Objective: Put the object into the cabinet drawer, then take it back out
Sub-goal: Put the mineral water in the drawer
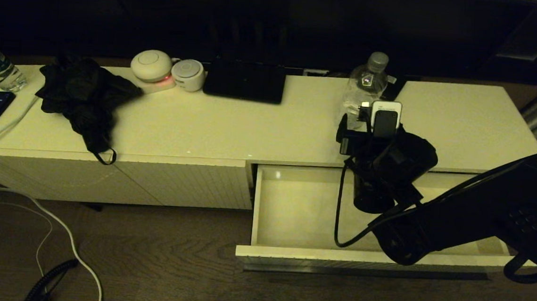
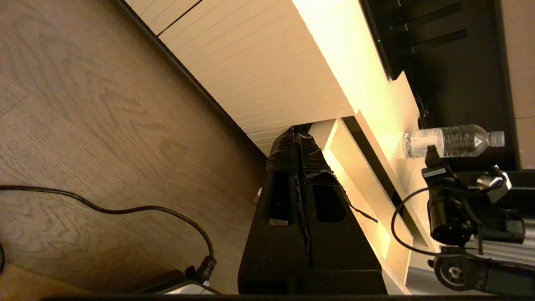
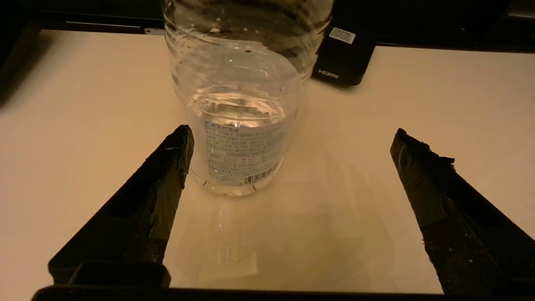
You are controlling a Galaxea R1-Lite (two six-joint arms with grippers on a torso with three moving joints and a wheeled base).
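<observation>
Right hand (image 3: 292,167) wide apart by bottle (image 3: 238,104), HDMI box (image 3: 345,58) behind

The water bottle (image 3: 242,83) is clear, glossy ribbed plastic with a printed paper-like label. The cabinet top (image 1: 213,123) looks smooth and glossy; the drawer (image 1: 293,204) front is ribbed. The floor (image 2: 83,104) shows wood grain. The right gripper (image 3: 292,167) fingertips wear rough black tape.

The word "HDMI" stands in pale letters on the front edge of a black box (image 3: 343,62) behind the bottle (image 3: 240,96). A white sticker with a QR code sits on the box's top; the code's content cannot be read. The bottle's label carries fine print and a barcode, too small to read.
</observation>
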